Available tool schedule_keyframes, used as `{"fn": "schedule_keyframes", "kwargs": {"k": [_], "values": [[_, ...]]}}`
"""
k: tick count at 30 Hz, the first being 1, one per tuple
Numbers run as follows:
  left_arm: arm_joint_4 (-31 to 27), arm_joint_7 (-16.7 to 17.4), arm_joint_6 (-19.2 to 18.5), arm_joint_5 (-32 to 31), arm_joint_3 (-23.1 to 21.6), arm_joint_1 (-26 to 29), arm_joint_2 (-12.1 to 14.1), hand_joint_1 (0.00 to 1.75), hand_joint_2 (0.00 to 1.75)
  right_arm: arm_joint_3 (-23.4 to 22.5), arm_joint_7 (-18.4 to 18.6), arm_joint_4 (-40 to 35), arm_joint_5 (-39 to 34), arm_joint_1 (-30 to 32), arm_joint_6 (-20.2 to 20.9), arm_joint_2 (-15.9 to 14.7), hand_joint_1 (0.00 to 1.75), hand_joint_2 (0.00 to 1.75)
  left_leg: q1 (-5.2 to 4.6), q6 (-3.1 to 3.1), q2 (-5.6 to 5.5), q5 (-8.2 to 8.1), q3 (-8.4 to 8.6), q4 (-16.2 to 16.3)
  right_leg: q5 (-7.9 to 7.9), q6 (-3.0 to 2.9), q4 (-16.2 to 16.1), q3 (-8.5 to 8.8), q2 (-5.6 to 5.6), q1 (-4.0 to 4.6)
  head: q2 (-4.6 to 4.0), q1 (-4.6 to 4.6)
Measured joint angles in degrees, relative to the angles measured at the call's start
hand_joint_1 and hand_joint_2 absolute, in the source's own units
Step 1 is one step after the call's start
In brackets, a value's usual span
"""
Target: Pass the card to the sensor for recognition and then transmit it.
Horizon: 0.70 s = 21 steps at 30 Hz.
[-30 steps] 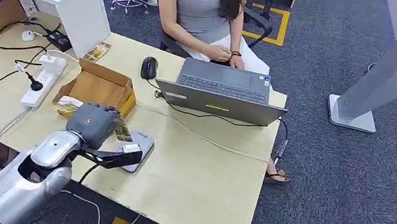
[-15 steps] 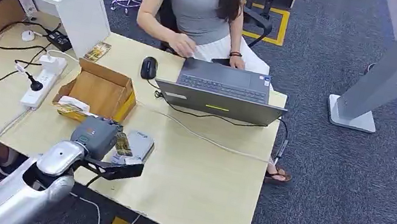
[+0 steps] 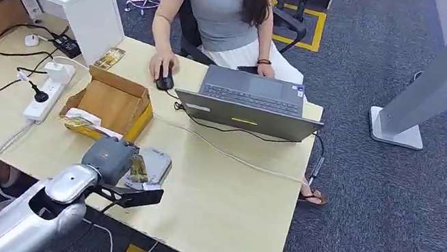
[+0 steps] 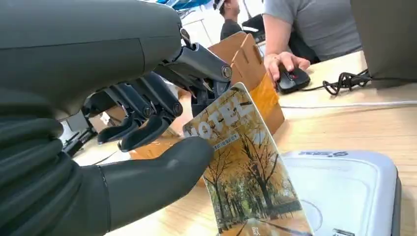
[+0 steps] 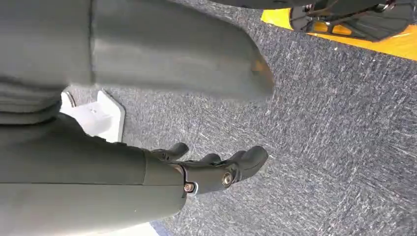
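My left hand (image 3: 109, 158) pinches a hotel card (image 3: 139, 168) printed with yellow autumn trees, thumb on its face and a finger behind it. The card (image 4: 248, 172) hangs just over the near left part of the grey card sensor (image 3: 155, 164), a flat rounded pad (image 4: 349, 187) on the wooden table (image 3: 221, 202). My other left fingers (image 4: 142, 110) are curled apart from the card. My right hand (image 5: 206, 172) hangs over blue-grey carpet with its fingers loosely bent and nothing in them.
An open cardboard box (image 3: 110, 105) stands just behind the sensor. A person at the far side rests a hand on a black mouse (image 3: 164, 77) beside a grey laptop (image 3: 249, 103). A power strip (image 3: 48, 92) and cables lie left. Another card (image 3: 110, 57) lies by the white counter.
My left hand has moved down with the card toward the sensor. The person's hand has reached from their lap onto the mouse.
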Motion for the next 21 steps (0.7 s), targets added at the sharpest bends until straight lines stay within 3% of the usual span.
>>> {"fn": "schedule_keyframes", "kwargs": {"k": [6, 13, 16, 21], "values": [[-0.67, -0.02, 5.11, 0.30, 0.13, -2.60, 0.59, 1.75, 1.75, -0.07, -0.83, 0.04, 0.83, 0.00, -0.20, 0.02, 0.00, 1.75, 0.00, 0.02, -0.03, 0.03, -0.01, 0.00, 0.02, 0.01, 0.00, -0.01, -0.03, 0.01, 0.00, 0.02], [-1.16, -1.62, 6.01, 0.83, 1.66, -6.65, 1.64, 1.75, 1.75, -0.68, -1.31, 0.20, 0.87, 0.02, -0.24, 0.00, 0.00, 1.75, 0.00, 0.02, -0.03, 0.04, 0.00, 0.00, 0.04, 0.00, 0.02, 0.01, -0.03, 0.00, 0.00, 0.00], [-1.31, -1.29, 8.54, -0.19, 1.70, -7.63, 1.88, 1.75, 1.75, -0.96, -1.81, 0.35, 0.94, -0.02, -0.39, 0.00, 0.00, 1.75, 0.00, 0.02, -0.04, 0.04, -0.02, 0.01, 0.04, 0.00, 0.02, -0.02, -0.04, 0.00, 0.00, 0.02], [-0.31, -1.01, 11.34, -4.12, 2.86, -15.69, 3.98, 1.75, 1.75, -1.03, -2.71, 1.26, 2.05, -0.20, -1.05, -0.41, 0.00, 1.75, 0.01, 0.00, -0.05, 0.11, -0.03, 0.00, 0.09, -0.05, 0.04, -0.02, -0.05, 0.03, 0.00, 0.00]]}}
